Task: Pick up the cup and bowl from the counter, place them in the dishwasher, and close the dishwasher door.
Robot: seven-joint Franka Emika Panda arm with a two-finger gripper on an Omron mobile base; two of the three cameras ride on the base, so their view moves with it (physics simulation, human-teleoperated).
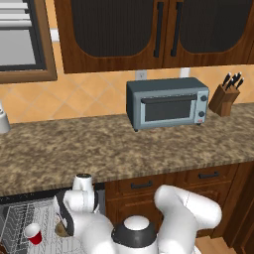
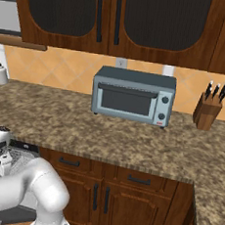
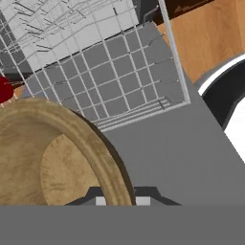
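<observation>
One bowl [image 3: 52, 158] pinched in the tool [image 3: 120, 201] above the dishwasher [image 3: 110, 72] rack; one cup [image 1: 33, 233] inside.

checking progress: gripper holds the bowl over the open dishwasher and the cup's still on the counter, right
Not quite. The cup is already in the dishwasher rack, as the left base view shows. The gripper does hold the bowl over it.

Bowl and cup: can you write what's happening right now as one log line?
gripper: shut on bowl rim | bowl: held over dishwasher rack | cup: standing in rack | dishwasher door: open
</observation>
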